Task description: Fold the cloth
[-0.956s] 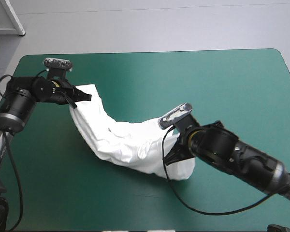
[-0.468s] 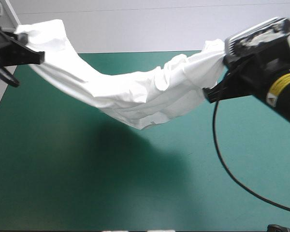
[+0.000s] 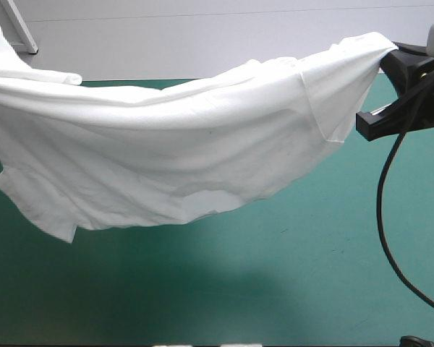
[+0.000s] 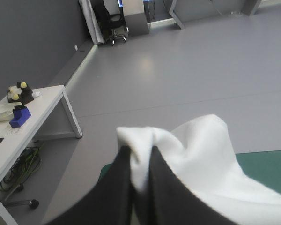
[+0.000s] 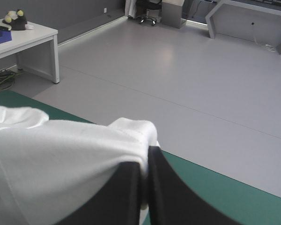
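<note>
The teal-green tabletop [image 3: 275, 289] is lying under the T-shirt [image 3: 173, 144], darkened by the T-shirt's shadow. The T-shirt is hanging in the air clear of the cover, stretched wide from side to side. It is sagging through the middle, and its lower edge is drooping lowest toward its left end. At the T-shirt's right end the right jaws are pinching a bunched corner, all but pressed together, with only white cloth between the black fingers [image 5: 126, 192]. A short sleeve [image 3: 336, 108] is dangling toward the T-shirt's left end. The T-shirt's left end is running out of the high view. There the left wrist view is showing the left jaws nearly closed on a fold of white cloth that is rising just past their tips.
</note>
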